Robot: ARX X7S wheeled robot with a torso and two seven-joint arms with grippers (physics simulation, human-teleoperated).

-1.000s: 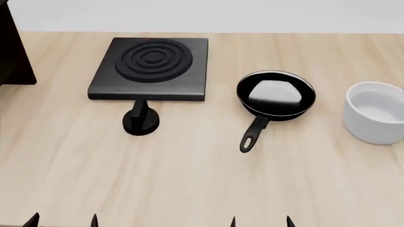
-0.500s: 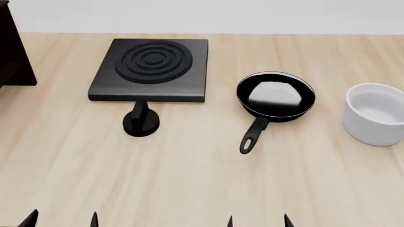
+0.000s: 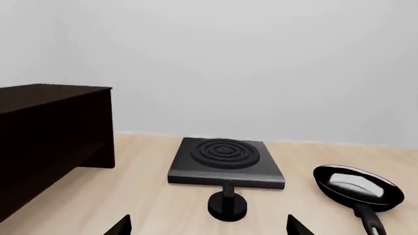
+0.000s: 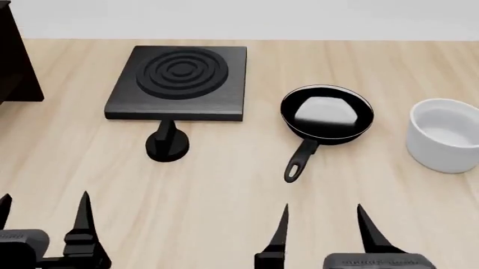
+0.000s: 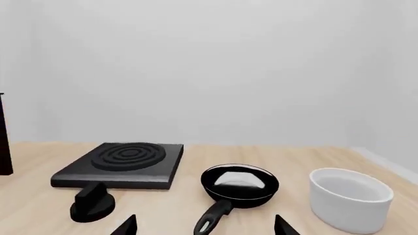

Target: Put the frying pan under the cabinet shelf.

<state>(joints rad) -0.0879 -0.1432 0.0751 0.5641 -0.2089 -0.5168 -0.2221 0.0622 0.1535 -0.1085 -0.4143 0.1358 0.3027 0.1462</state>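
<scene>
Both grippers have pushed further in over the near edge of the counter [image 4: 224,207] than half a second ago, when only their fingertips showed. The left gripper [image 4: 44,216] and the right gripper [image 4: 322,224] each hang with fingers spread apart, grasping nothing. Nothing on the counter has shifted.

Counting what is there: one frying pan [image 4: 326,112], one white bowl [image 4: 445,134], one black square slab [image 4: 179,81] with raised rings, one black knob [image 4: 167,143], and one dark cabinet [image 4: 17,56].

The frying pan sits on the counter right of the middle, its handle pointing toward the near edge, just beyond the right gripper. The bowl stands by the right edge, close to the pan but apart from it. The slab lies toward the far edge, left of the pan, with the knob just in front of it. The cabinet stands at the far left corner, well apart from the pan; the left wrist view shows its flat top and side panel [image 3: 52,142].
</scene>
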